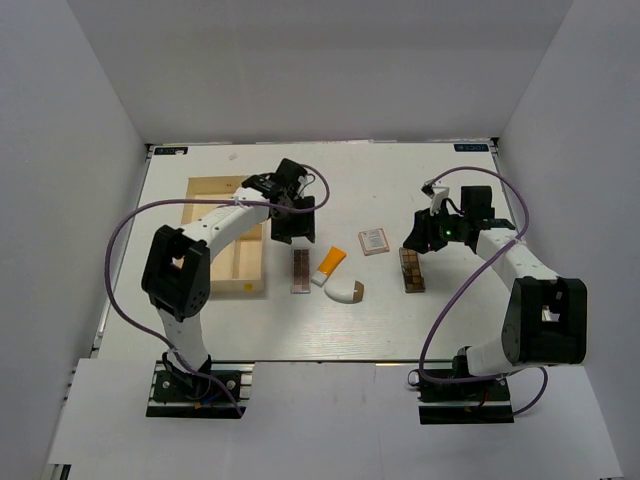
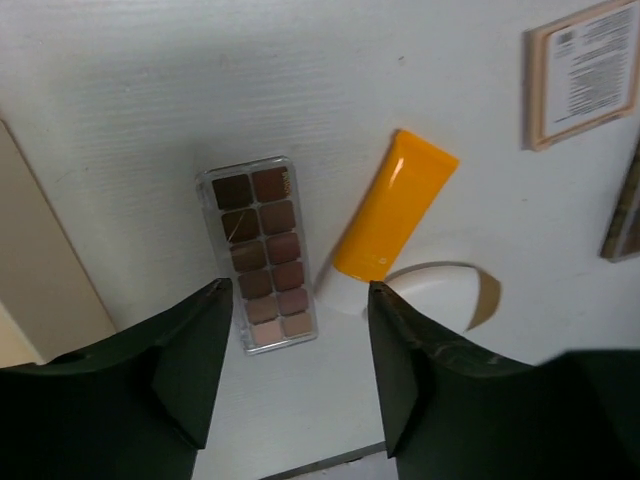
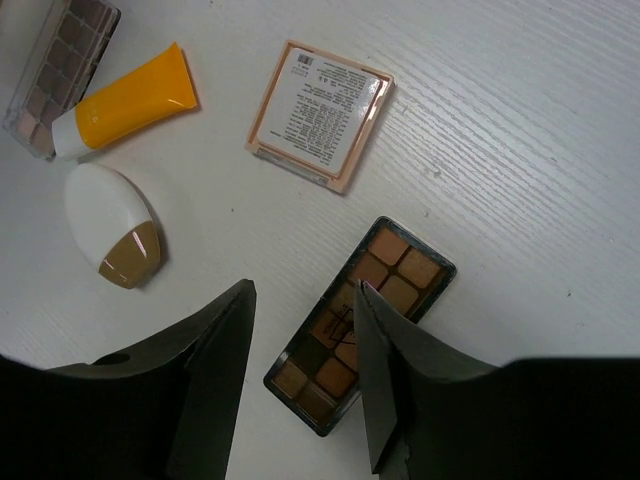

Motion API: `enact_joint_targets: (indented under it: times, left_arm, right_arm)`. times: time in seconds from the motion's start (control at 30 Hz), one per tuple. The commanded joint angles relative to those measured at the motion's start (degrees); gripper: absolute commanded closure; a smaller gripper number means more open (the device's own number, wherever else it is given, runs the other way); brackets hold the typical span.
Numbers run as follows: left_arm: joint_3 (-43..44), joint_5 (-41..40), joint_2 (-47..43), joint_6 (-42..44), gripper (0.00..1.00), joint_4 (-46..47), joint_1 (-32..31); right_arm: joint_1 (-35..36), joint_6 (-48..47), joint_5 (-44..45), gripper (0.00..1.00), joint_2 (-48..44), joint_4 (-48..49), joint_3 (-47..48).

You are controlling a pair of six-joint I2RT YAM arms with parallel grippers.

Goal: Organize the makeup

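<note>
A slim eyeshadow palette [image 1: 300, 269], an orange tube with a white cap [image 1: 330, 266] and a white egg-shaped piece with a tan end [image 1: 346, 291] lie mid-table. A square compact [image 1: 373, 241] lies face down behind them, and a second palette [image 1: 411, 269] lies to the right. My left gripper [image 1: 293, 218] hovers open and empty above the first palette [image 2: 265, 253] and the tube [image 2: 395, 216]. My right gripper [image 1: 425, 236] hovers open and empty over the second palette [image 3: 360, 325]. The compact [image 3: 320, 115] and the egg-shaped piece [image 3: 110, 225] show in the right wrist view.
A pale wooden divided tray [image 1: 225, 285] stands left of the first palette, and its edge [image 2: 40, 270] shows in the left wrist view. White walls close in the table on three sides.
</note>
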Motion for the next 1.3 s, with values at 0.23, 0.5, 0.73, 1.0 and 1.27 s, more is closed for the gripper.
enact_joint_targets:
  times: [0.23,0.5,0.73,1.0,1.27]
  left_arm:
    - [-1.36,-8.84,5.62,-1.96,0.17,-0.83,-4.26]
    - [0.93,-12.53,11.51,-2.75,0.18,-3.29,-5.84]
    - [-0.73,-12.01,12.48,-3.10,0.30,-2.50,-5.84]
    - [0.75,-11.74,5.21,-2.75,0.69,-0.57,-5.32]
    - [6.11,-16.03,-6.49,-0.73,0.81,-2.58,-0.14]
  right_arm:
    - [0.24,0.54,0.59,0.45,-2.06,0.36,-0.44]
    - [0.15,1.07,0.68,0.44,-2.15,0.62,-0.97]
    - [0.07,1.16,0.59,0.44,-2.32,0.97,-1.50]
    - [0.07,0.89,0.24,0.44,-2.50,0.80,-1.59]
    - [0.24,0.54,-0.38,0.52,-3.02,0.97,-2.38]
